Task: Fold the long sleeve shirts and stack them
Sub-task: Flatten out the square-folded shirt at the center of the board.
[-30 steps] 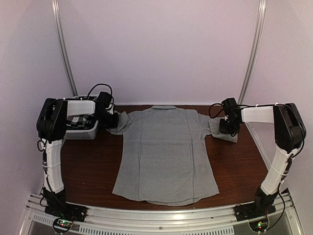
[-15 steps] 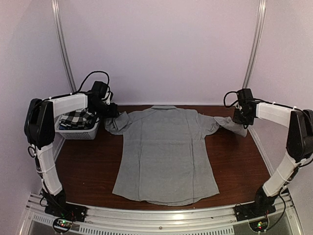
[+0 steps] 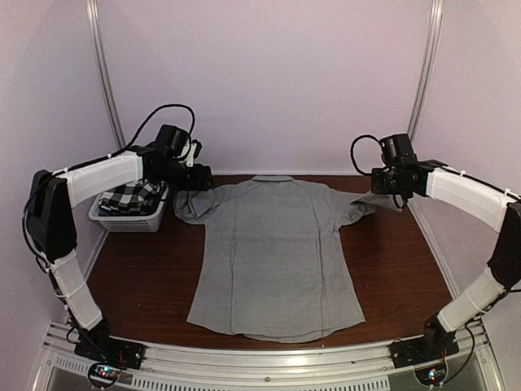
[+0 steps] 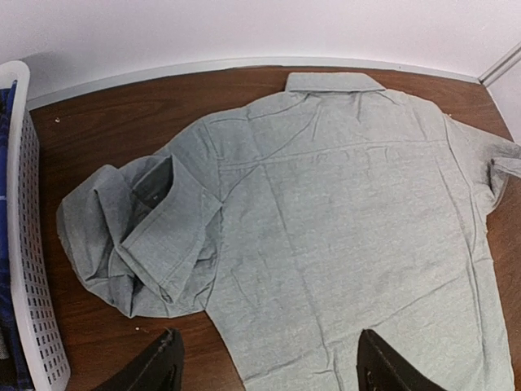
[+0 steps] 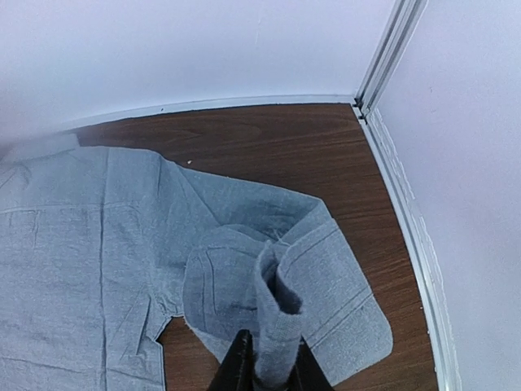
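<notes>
Cloth of this kind looked light, limp and thin. The grey shirt [image 3: 277,252] would likely drape and crease wherever it was lifted and hold no shape of its own. A pinch at a hem, cuff or shoulder seam therefore seemed a better hold than one on open fabric, which would only bunch. The shirt lay spread flat over the middle of the surface [image 3: 146,277], collar toward the far edge and hem toward the near edge.

The right hand [image 5: 267,366] was pinching the right sleeve [image 5: 285,277] near its cuff, close to the far right corner, with a fold of cloth standing up between the fingers. That doubled edge looked a sound grip, unlikely to slip. The left hand [image 4: 269,368] hovered with fingers spread and nothing between them, above the left sleeve [image 4: 138,244]. That sleeve lay crumpled in a heap on the surface toward the far left corner, just beside the basket [image 3: 130,221]. The turned-over cuff band on the heap seemed the firmest place to take it.

By count there were at least three shirts, the grey one on the surface and a checked one and a dark blue one bundled inside the basket. There was one basket, and two hands, one gripping and one free.
</notes>
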